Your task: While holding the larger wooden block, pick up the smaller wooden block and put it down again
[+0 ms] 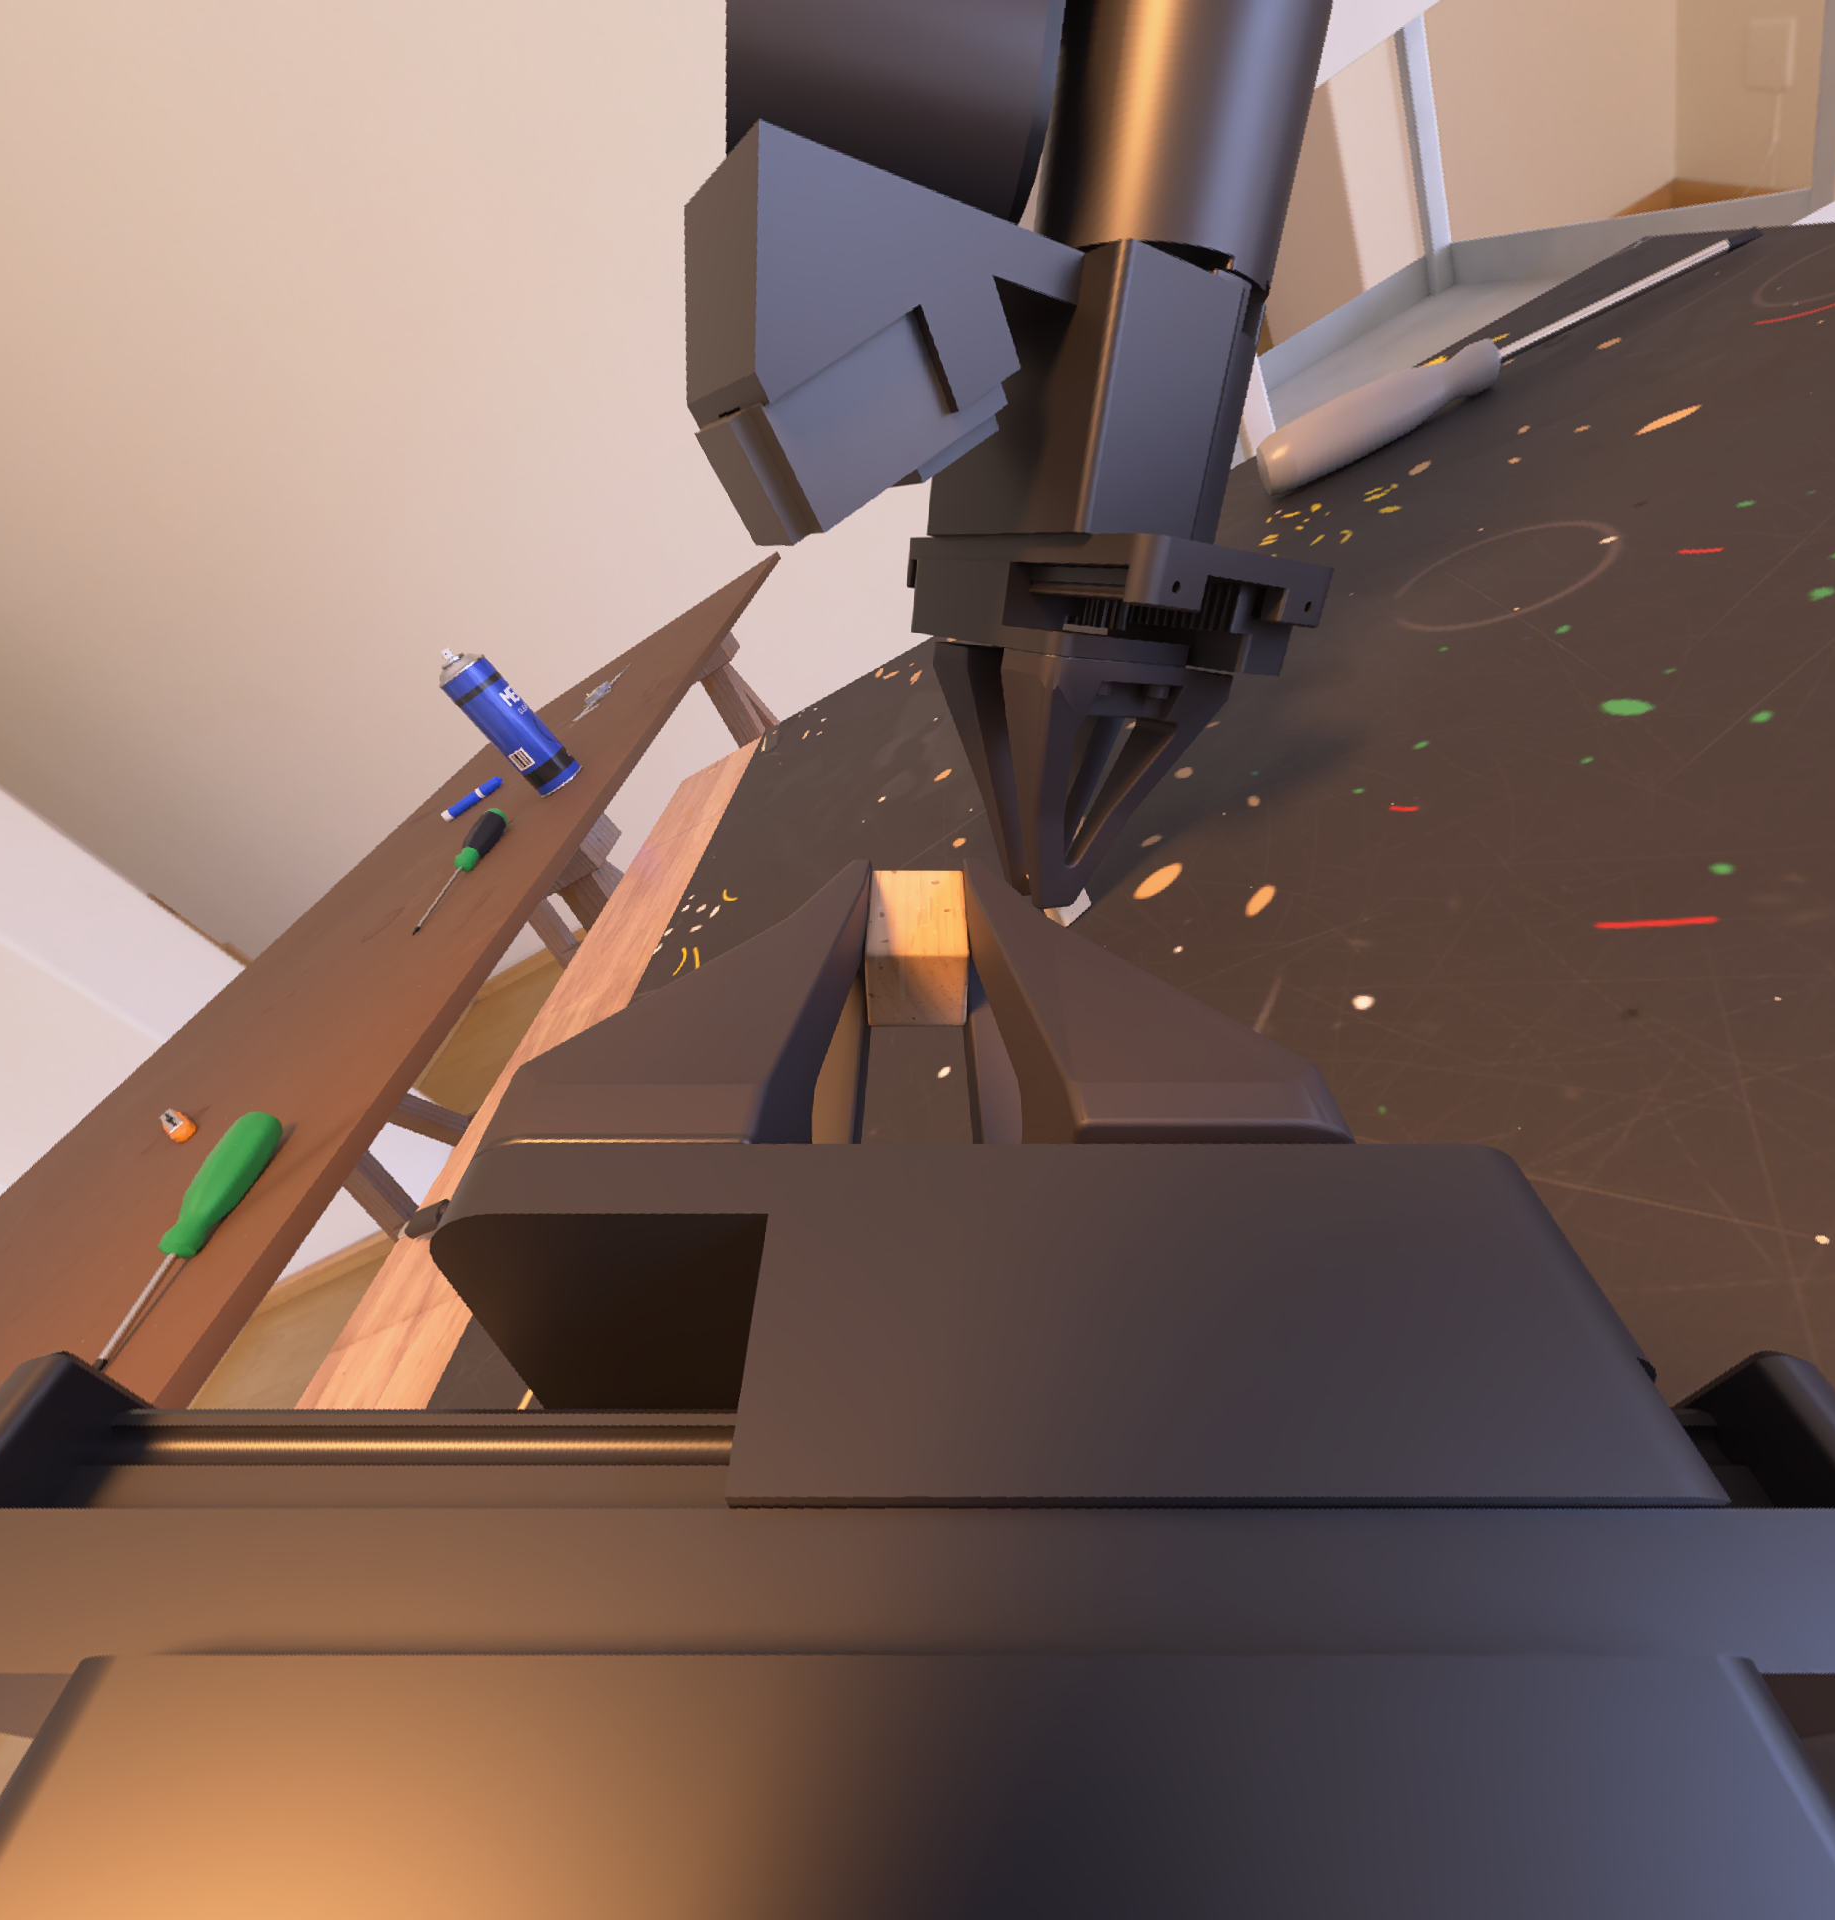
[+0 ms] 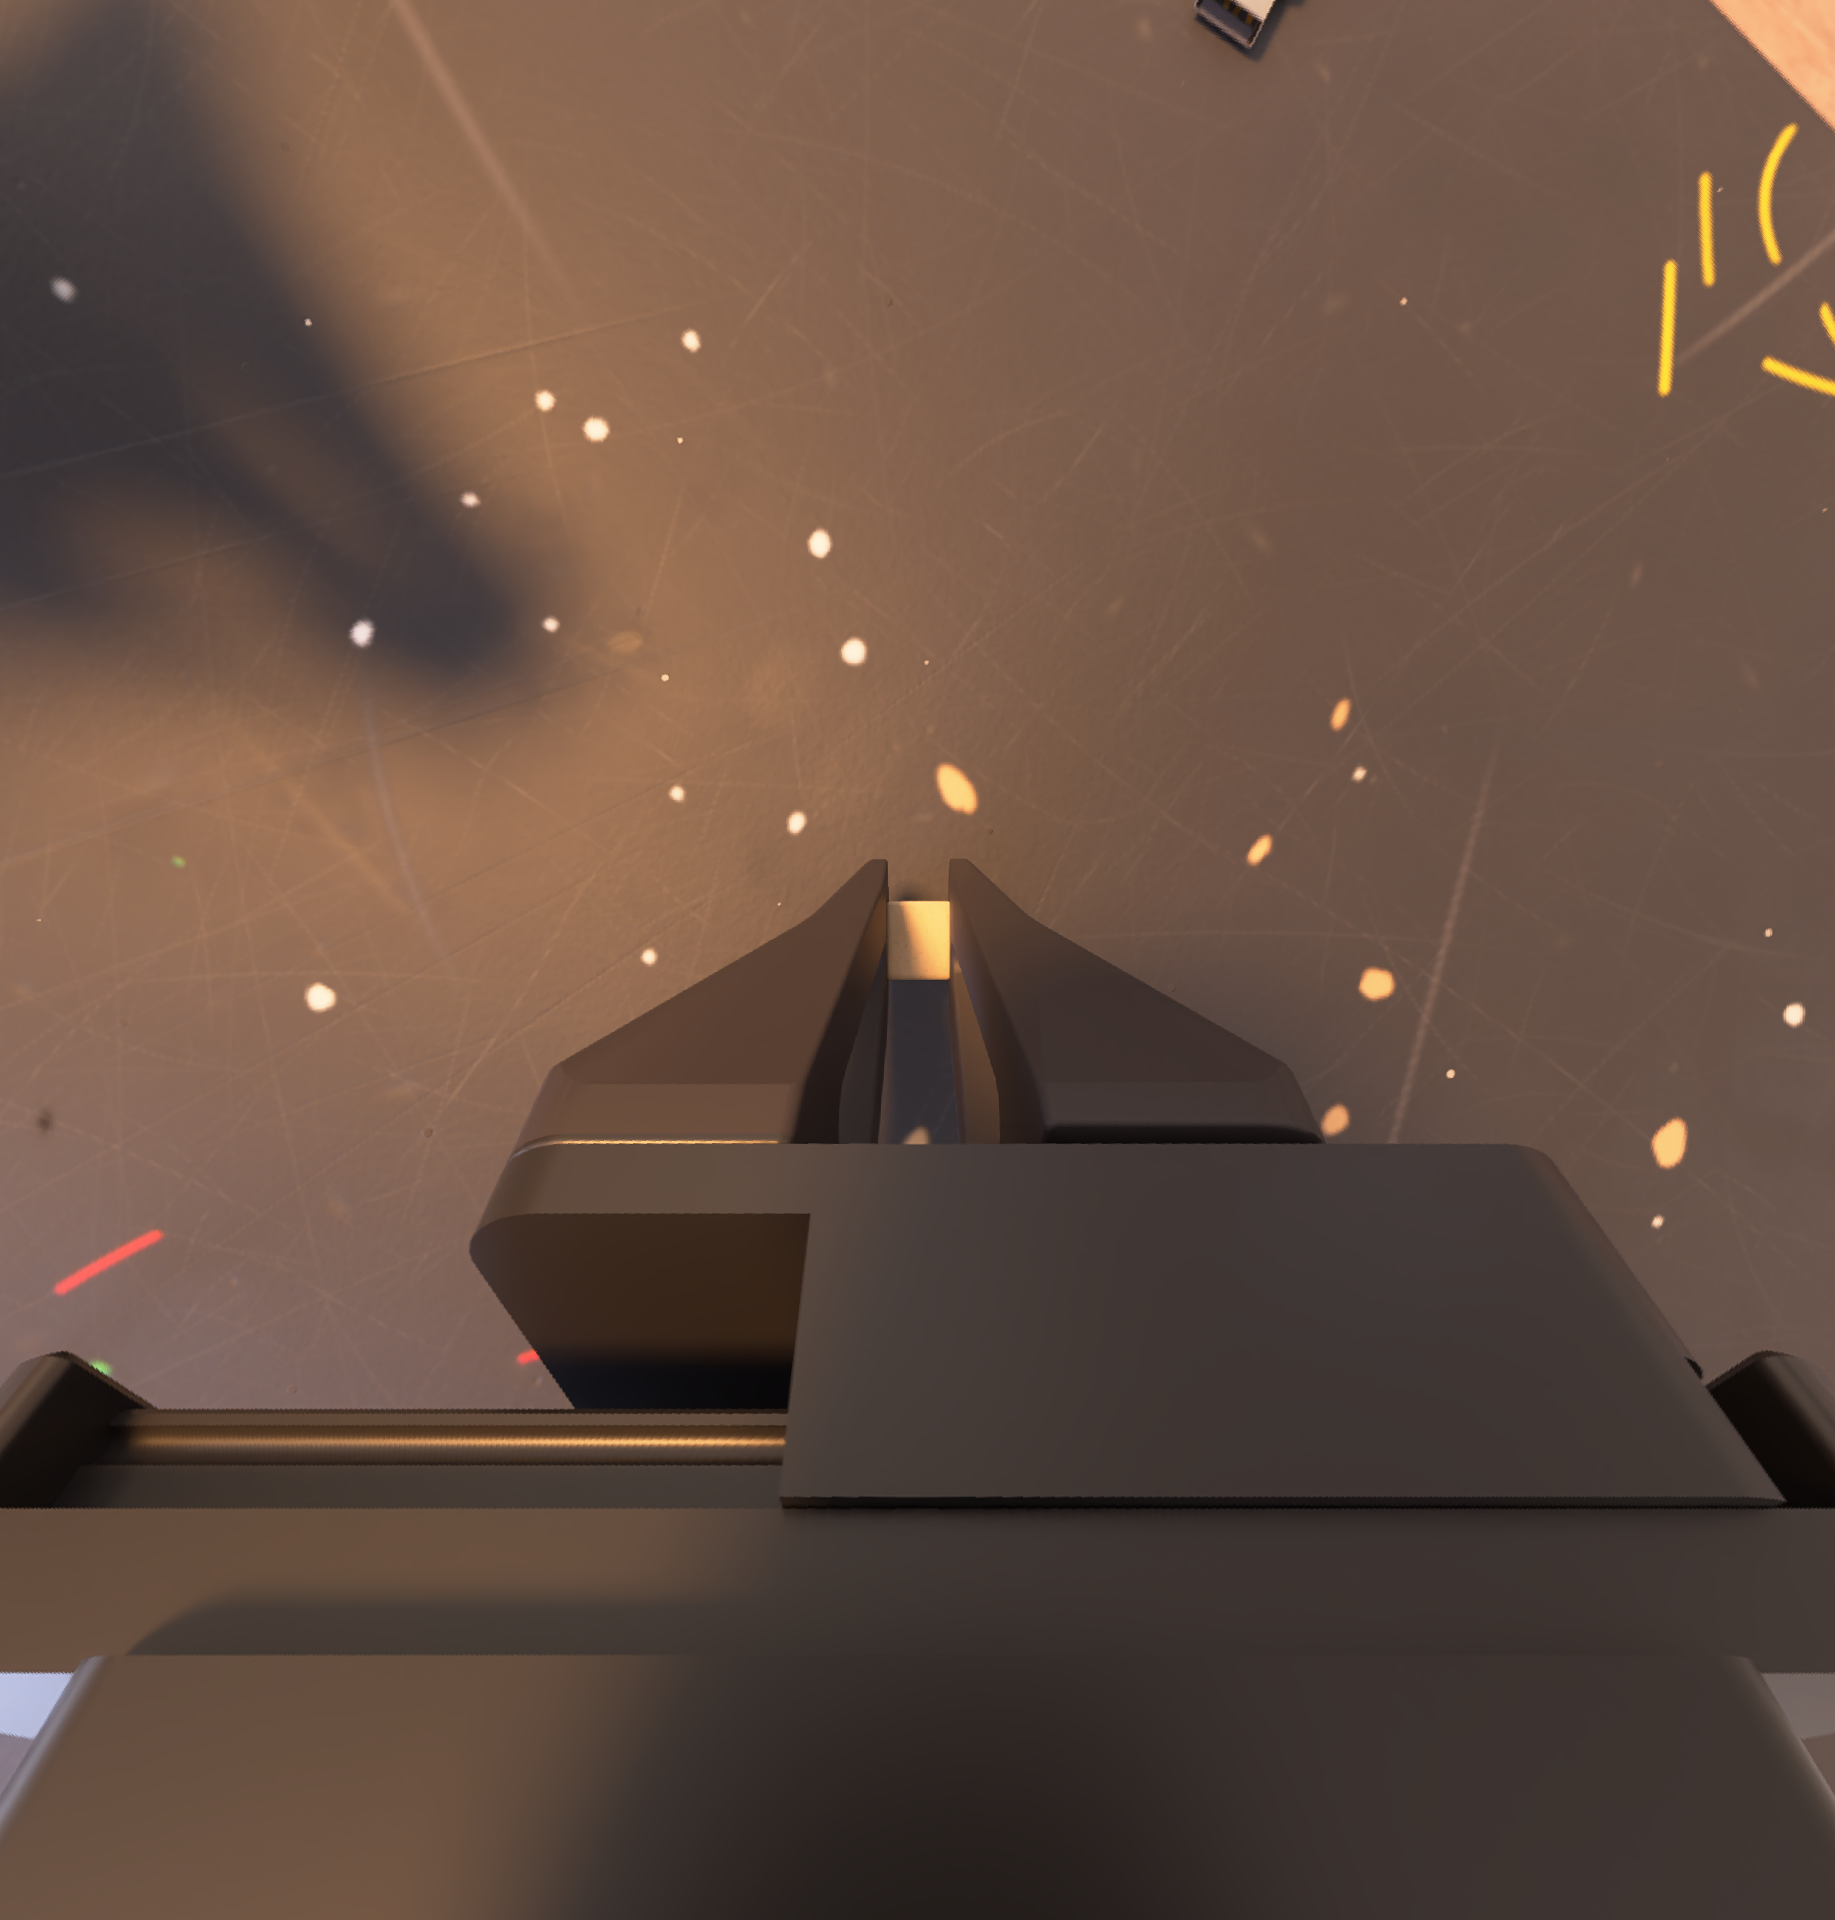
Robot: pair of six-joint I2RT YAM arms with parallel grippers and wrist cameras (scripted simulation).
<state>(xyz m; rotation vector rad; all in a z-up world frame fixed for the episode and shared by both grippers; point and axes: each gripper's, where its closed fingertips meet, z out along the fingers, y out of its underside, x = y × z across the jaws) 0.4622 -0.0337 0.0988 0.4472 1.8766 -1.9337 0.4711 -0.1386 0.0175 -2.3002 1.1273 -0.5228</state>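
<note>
In the left wrist view my left gripper (image 1: 918, 883) is shut on the larger wooden block (image 1: 918, 951), a pale square-ended piece held between both fingers above the dark speckled mat (image 1: 1515, 935). In the right wrist view my right gripper (image 2: 918, 878) is shut on the smaller wooden block (image 2: 918, 940), a little pale cube pinched near the fingertips over the mat (image 2: 1100, 468). The right gripper also shows in the left wrist view (image 1: 1048, 894), pointing straight down just beyond and right of the larger block, with a pale bit of the small block (image 1: 1067, 914) at its tips.
A brown plank (image 1: 321, 997) on the left carries a blue spray can (image 1: 508, 724), a blue marker (image 1: 471, 798), two green-handled screwdrivers (image 1: 222, 1184) and a small orange item (image 1: 176, 1125). A grey-handled tool (image 1: 1375, 416) lies far right. A small metal plug (image 2: 1240, 16) lies ahead.
</note>
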